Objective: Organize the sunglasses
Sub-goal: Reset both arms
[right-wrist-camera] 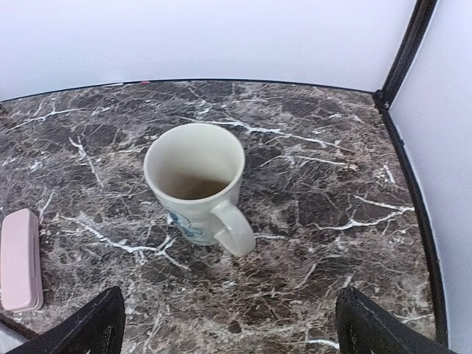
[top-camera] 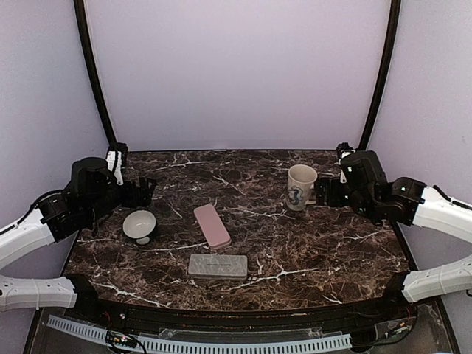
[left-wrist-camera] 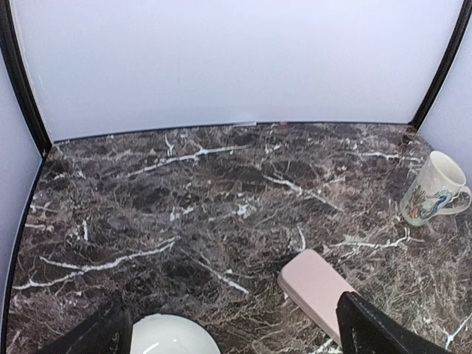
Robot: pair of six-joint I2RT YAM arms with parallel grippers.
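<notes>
No sunglasses show in any view; neither the red-pink pair nor the dark pair is visible. A closed pink case [top-camera: 212, 225] and a closed grey case [top-camera: 217, 265] lie mid-table. My left gripper [top-camera: 147, 190] is open and empty, held above the table's left side behind a white bowl [top-camera: 139, 225]. In the left wrist view the gripper [left-wrist-camera: 236, 341] has its fingers spread wide, with the bowl [left-wrist-camera: 166, 335] and pink case [left-wrist-camera: 317, 287] between them. My right gripper [top-camera: 318, 193] is open and empty, just right of a mug [top-camera: 301, 186]; its fingers [right-wrist-camera: 96, 328] spread wide.
The dark marble table [top-camera: 332, 251] is bounded by white walls and black corner posts. The mug [left-wrist-camera: 431, 190] stands upright at the back right, with a blue print and its handle toward the right gripper. The pink case's end [right-wrist-camera: 20, 258] shows at the right wrist view's left edge.
</notes>
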